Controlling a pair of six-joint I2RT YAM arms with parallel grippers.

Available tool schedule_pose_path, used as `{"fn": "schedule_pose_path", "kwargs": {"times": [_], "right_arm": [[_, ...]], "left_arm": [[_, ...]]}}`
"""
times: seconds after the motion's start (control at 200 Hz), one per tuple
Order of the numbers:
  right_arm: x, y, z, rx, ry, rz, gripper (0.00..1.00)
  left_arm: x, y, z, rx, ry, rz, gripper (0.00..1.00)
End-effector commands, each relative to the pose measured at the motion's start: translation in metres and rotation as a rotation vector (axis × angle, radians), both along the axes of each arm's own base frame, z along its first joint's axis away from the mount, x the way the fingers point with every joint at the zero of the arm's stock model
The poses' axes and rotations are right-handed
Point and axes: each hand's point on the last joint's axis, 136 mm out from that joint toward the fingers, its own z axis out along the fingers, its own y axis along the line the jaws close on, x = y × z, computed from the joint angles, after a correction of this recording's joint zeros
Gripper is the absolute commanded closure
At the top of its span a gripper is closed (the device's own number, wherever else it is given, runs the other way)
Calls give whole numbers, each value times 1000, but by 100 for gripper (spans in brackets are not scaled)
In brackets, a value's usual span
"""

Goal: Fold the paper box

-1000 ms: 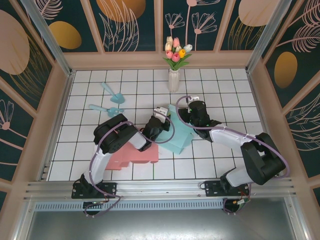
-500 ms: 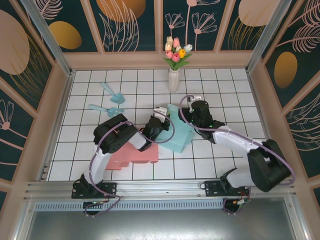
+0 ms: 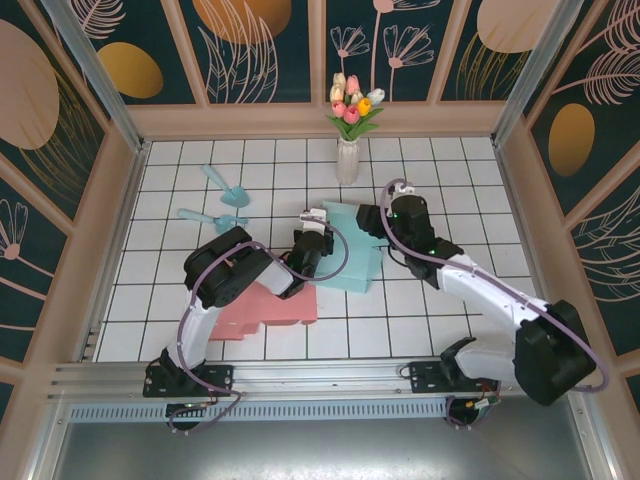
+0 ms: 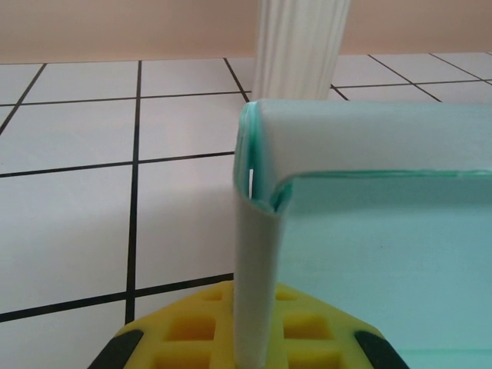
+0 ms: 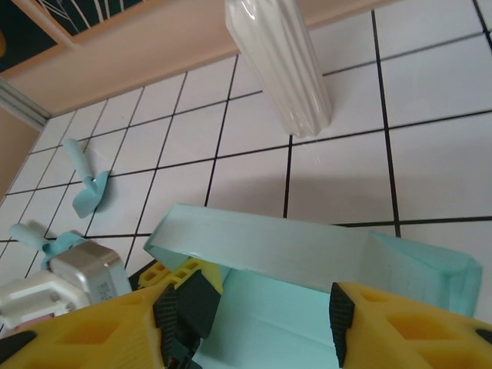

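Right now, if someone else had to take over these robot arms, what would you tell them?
Left gripper: shut on an upright flap of the teal paper box.
Right gripper: open, over the box's far side, gripping nothing.
Box: mid-table, in front of the vase; a pink sheet lies nearer the arms.
Done: some walls stand up.
Left: the remaining folds; it is not yet a finished box.

Staged lab cell: floral panels point(image 3: 260, 45), tiled table point(image 3: 180, 300) (aluminium rail point(image 3: 320, 375) in front)
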Motion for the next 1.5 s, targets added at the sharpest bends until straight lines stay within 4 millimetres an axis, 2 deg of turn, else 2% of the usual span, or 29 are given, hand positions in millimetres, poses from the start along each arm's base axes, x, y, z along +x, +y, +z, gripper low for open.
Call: {"fn": "schedule_pose_path", "kwargs": {"times": [0.0, 0.19, 0.215, 0.54, 0.876, 1.191, 1.491], "right_arm": [[13, 2, -1, 25, 6, -38, 41], [20, 6, -22, 18, 41, -46, 37], [26, -5, -24, 22, 44, -76, 36], [36, -26, -28, 115, 49, -108, 35], [41, -3, -48, 190, 119, -33, 35], [38, 21, -39, 224, 125, 34, 35], [29, 8, -22, 100, 54, -54, 35]], "left_arm": [[6, 10, 6, -20, -13, 61, 100], [7, 12, 6, -20, -17, 75, 100], [6, 12, 5, -22, -18, 74, 100], [4, 12, 6, -28, -26, 61, 100], [5, 12, 6, -28, -26, 64, 100], [5, 12, 6, -25, -28, 61, 100], [5, 12, 7, -32, -30, 64, 100]]}}
